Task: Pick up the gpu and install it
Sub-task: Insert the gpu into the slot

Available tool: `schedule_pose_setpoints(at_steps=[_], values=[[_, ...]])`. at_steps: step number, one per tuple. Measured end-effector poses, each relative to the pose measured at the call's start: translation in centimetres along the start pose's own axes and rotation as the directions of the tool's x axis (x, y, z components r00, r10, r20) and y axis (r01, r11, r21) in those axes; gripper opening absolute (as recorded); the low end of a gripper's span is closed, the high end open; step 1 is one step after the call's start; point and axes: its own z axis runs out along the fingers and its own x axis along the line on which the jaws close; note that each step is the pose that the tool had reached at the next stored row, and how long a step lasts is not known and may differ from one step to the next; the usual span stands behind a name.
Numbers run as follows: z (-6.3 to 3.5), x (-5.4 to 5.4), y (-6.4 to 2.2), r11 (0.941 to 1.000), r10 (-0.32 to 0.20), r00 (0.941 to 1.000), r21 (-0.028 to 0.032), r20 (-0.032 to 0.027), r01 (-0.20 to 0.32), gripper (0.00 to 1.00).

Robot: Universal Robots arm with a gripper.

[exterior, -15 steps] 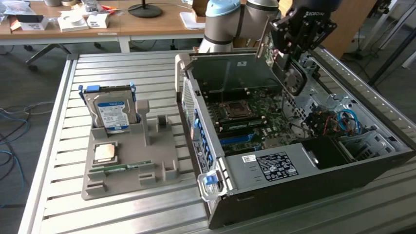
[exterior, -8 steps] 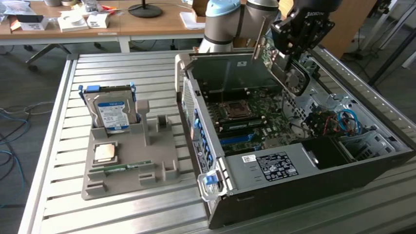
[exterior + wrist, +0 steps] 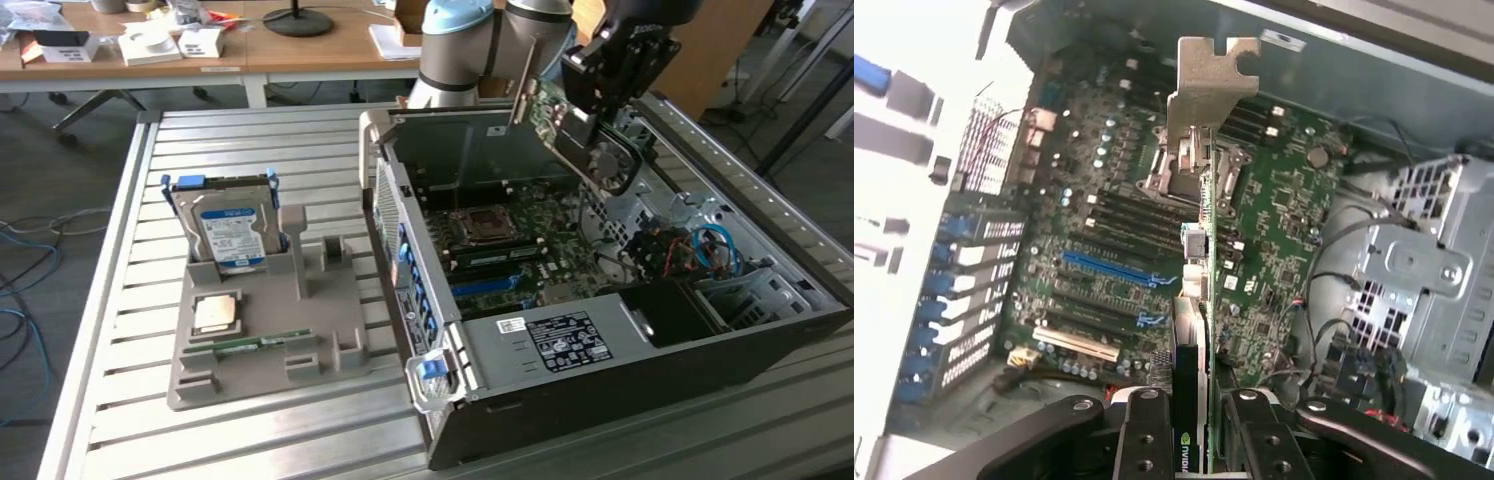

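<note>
Slatted metal table (image 3: pixel 267 130) is seen in the exterior view, bearing an open computer case (image 3: pixel 561 400) and a gray tray (image 3: pixel 267 340) with a hard drive (image 3: pixel 230 232) stood upright in it. Above the case, toward the exterior view's right, the gpu (image 3: pixel 574 135) is held tilted by the gripper (image 3: pixel 597 100). In the wrist view, the card is seen edge-on, clamped between the fingers (image 3: pixel 1144 440), its metal bracket (image 3: pixel 1209 75) poised over the motherboard (image 3: pixel 1104 230).

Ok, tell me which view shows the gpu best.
The exterior view: the gpu shows its broad face, tilted over the open case. The wrist view gives it edge-on between the fingers, metal bracket farthest.
</note>
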Motion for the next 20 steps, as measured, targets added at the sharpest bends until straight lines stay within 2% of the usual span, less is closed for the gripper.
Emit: schedule_pose_setpoints(at_steps=[3,6,9,12,15,16,17,18,19,20], values=[[0.00,0.00,0.00,0.9987,-0.051,0.9987,0.0002,-0.0015,0.051,0.26],[0.00,0.00,0.00,0.9949,-0.101,0.9949,0.0002,-0.0030,0.101,0.26],[0.01,0.00,0.00,0.9880,-0.154,0.9880,-0.0004,-0.0044,0.154,0.26],[0.02,0.00,0.00,0.9788,-0.205,0.9788,-0.0010,-0.0056,0.205,0.26],[0.02,0.00,0.00,0.9663,-0.257,0.9663,-0.0017,-0.0069,0.257,0.26],[0.03,0.00,0.00,0.9568,-0.291,0.9568,-0.0022,-0.0077,0.291,0.26],[0.03,0.00,0.00,0.9516,-0.307,0.9515,-0.0025,-0.0080,0.307,0.26],[0.03,0.00,0.00,0.9399,-0.341,0.9399,-0.0030,-0.0089,0.341,0.26],[0.04,0.00,0.00,0.9339,-0.358,0.9338,-0.0034,-0.0092,0.358,0.26],[0.04,0.00,0.00,0.9209,-0.390,0.9208,-0.0041,-0.0099,0.390,0.26]])
